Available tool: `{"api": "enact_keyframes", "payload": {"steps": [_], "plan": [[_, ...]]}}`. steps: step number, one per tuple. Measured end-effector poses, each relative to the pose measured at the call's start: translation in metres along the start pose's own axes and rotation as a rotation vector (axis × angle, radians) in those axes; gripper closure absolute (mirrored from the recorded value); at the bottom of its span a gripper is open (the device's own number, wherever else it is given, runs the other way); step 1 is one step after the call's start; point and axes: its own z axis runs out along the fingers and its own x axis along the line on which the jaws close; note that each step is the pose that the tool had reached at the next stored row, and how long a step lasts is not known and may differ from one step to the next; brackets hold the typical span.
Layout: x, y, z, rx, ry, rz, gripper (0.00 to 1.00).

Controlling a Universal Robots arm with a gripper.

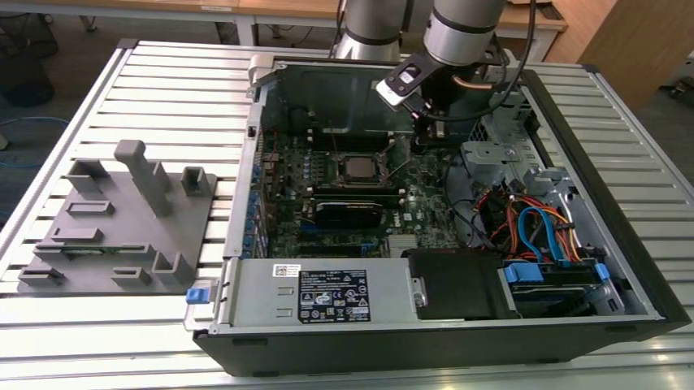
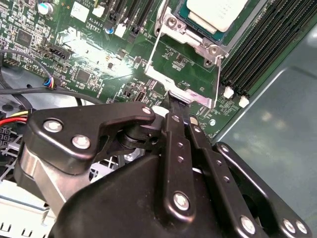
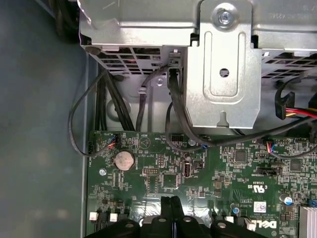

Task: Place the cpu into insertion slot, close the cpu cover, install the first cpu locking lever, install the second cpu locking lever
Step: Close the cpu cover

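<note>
The cpu [image 2: 216, 11] lies seated in the insertion slot [image 2: 169, 23] on the green board, its silver top showing; in the exterior view the cpu [image 1: 356, 168] sits mid-board. The cpu cover [image 2: 156, 62], a thin silver frame, stands raised off the slot, and the board shows through its window. My gripper [image 2: 177, 103] is shut, with its black fingertips right against the cover's free edge; they do not pinch that edge. In the first wrist view the gripper [image 3: 171, 199] shows both fingers pressed together. In the exterior view the gripper [image 1: 425, 122] hangs inside the case, to the right of the slot.
A grey metal drive cage [image 3: 223, 74] with black cables [image 3: 99, 99] rises close beside the fingers. Memory slots [image 2: 252, 54] and the case wall [image 2: 277, 134] flank the slot. A power supply [image 1: 314, 292] lies at the case front. A grey fixture [image 1: 119, 219] stands on the table at the exterior view's left.
</note>
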Motion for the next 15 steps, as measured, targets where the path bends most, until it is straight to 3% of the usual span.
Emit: {"api": "enact_keyframes", "payload": {"steps": [15], "plan": [[0.0001, -0.0089, 0.0001, 0.0, 0.0, 0.0, 0.9]]}}
